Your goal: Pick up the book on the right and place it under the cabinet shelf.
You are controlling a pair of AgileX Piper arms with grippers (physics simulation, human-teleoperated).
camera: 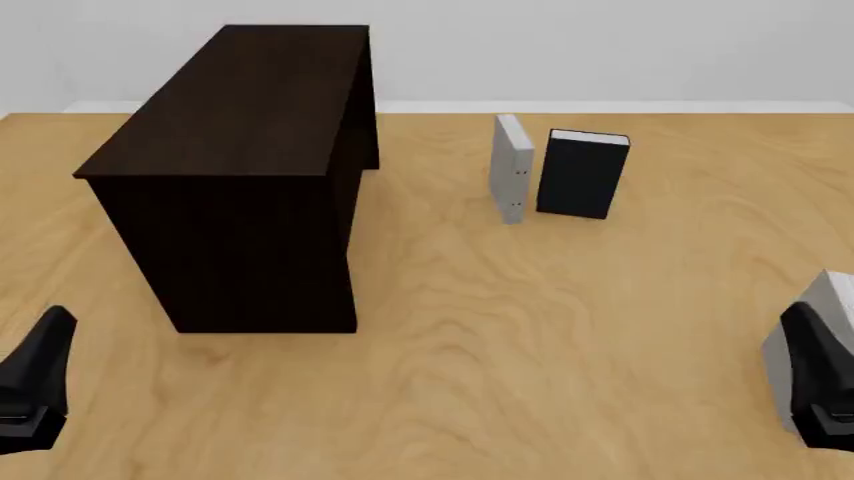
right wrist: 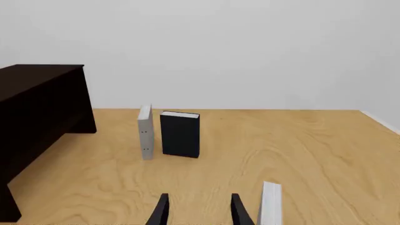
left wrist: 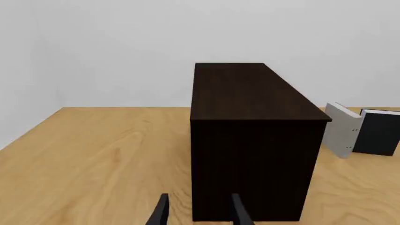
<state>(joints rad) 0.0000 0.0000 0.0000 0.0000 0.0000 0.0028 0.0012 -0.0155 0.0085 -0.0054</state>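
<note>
Three upright books: the book [camera: 805,355] by the empty, parted right gripper [right wrist: 196,211], a grey twin [camera: 511,168] and a black one [camera: 582,174]; the front and right wrist views show the cabinet shelf's [camera: 254,170] open side.

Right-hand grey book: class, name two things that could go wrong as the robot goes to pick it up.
1. A look-alike grey book stands upright mid-table beside the black book; the arm might take that instead of the book at the right edge.
2. The book stands on edge just beside the open right gripper; a sideways nudge could topple it.
</note>
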